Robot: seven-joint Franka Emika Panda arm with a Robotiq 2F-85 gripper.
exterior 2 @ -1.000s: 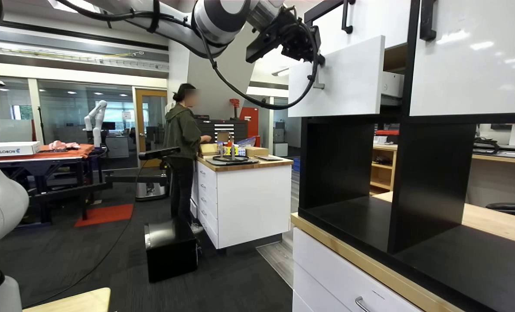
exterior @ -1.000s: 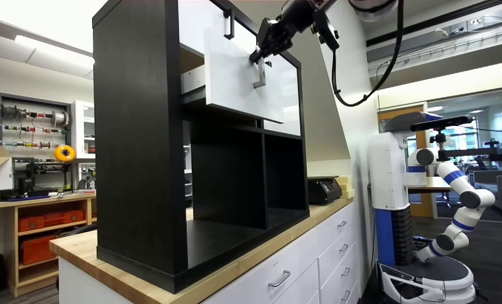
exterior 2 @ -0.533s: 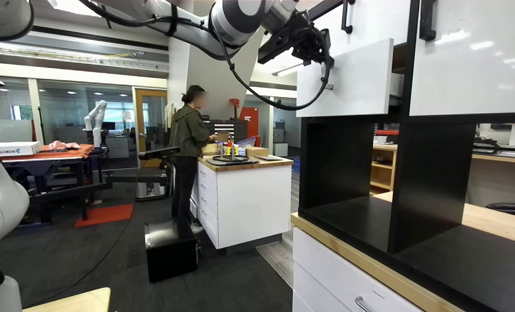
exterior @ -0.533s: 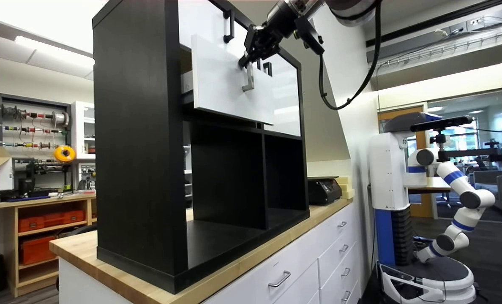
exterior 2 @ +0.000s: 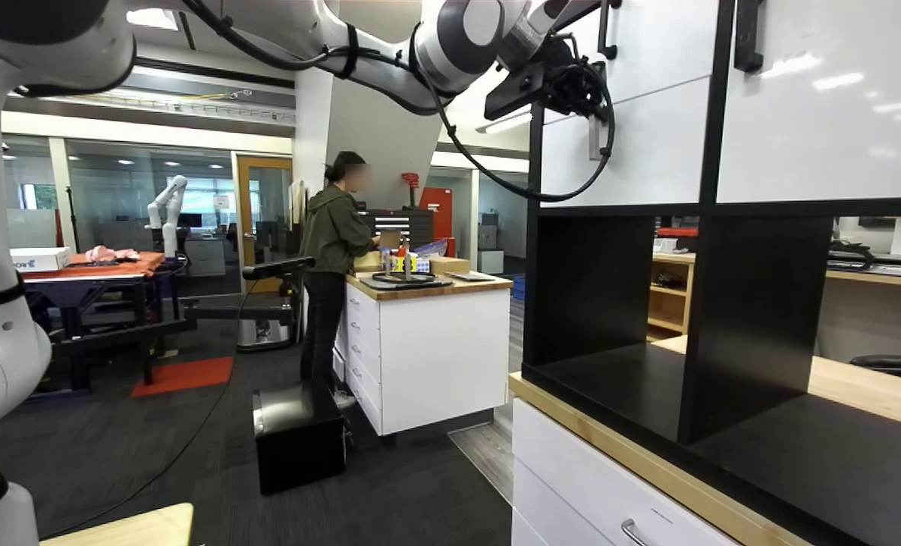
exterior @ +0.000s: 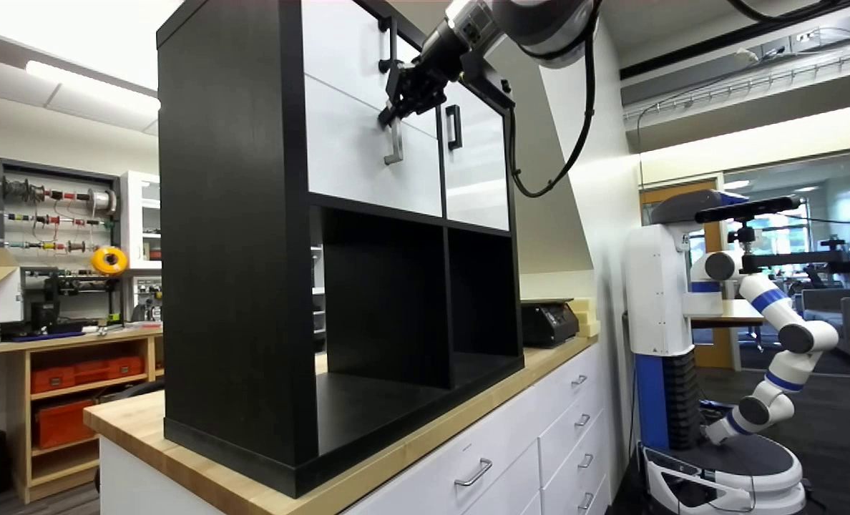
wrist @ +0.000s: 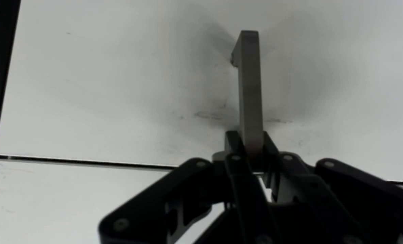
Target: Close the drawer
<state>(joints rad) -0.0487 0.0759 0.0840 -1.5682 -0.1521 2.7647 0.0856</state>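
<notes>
The drawer's flat white front [exterior: 350, 154] sits flush in the tall black shelf unit [exterior: 235, 236]; its sides are hidden. The front also shows in an exterior view [exterior 2: 651, 155] and fills most of the wrist view [wrist: 120, 88]. A grey metal handle [wrist: 250, 81] stands out from the front; it also shows in both exterior views [exterior: 396, 146] [exterior 2: 594, 138]. My gripper [wrist: 250, 142] is shut on one end of the handle, a finger on each side. In the exterior views the gripper [exterior: 388, 118] [exterior 2: 596, 110] is at the handle's upper end.
A white door with a black handle [exterior: 389, 46] is directly above the drawer, close to the gripper. Another white door [exterior: 479, 164] is beside it. Open black cubbies [exterior: 389, 300] lie below. The unit stands on a wooden counter [exterior: 411, 447]. A person [exterior 2: 333, 243] stands at a far counter.
The drawer has slid inward from partly pulled out to flush with the unit. The gripper and arm have moved in with it, keeping hold of the handle.
</notes>
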